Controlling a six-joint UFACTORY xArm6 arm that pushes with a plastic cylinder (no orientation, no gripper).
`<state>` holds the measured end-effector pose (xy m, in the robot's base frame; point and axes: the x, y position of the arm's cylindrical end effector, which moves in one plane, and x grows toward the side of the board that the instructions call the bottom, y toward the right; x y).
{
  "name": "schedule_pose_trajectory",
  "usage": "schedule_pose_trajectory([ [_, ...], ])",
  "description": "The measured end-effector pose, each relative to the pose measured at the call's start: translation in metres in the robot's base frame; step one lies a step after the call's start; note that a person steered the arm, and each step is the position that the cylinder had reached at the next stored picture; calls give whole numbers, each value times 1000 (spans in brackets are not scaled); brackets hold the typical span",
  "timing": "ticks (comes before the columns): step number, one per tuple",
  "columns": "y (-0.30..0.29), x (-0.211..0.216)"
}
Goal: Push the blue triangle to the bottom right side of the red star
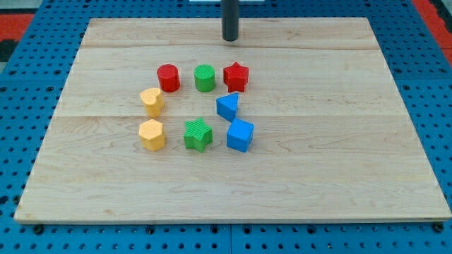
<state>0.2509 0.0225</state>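
The blue triangle (227, 106) lies on the wooden board (339, 141), just below and slightly left of the red star (236, 77). The two are close but apart. My tip (230, 39) stands near the view's top, above the red star and well clear of it. It touches no block.
A red cylinder (168, 77) and a green cylinder (205, 77) sit left of the star. A yellow heart (152, 101) and a yellow hexagon (152, 134) are at the left. A green star (198, 134) and a blue cube (240, 135) lie below the triangle.
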Motion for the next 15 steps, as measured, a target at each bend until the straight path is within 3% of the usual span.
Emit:
schedule_pose_trajectory([
  [2, 83, 115],
  [4, 15, 144],
  [9, -34, 156],
  [11, -13, 155],
  [15, -43, 150],
])
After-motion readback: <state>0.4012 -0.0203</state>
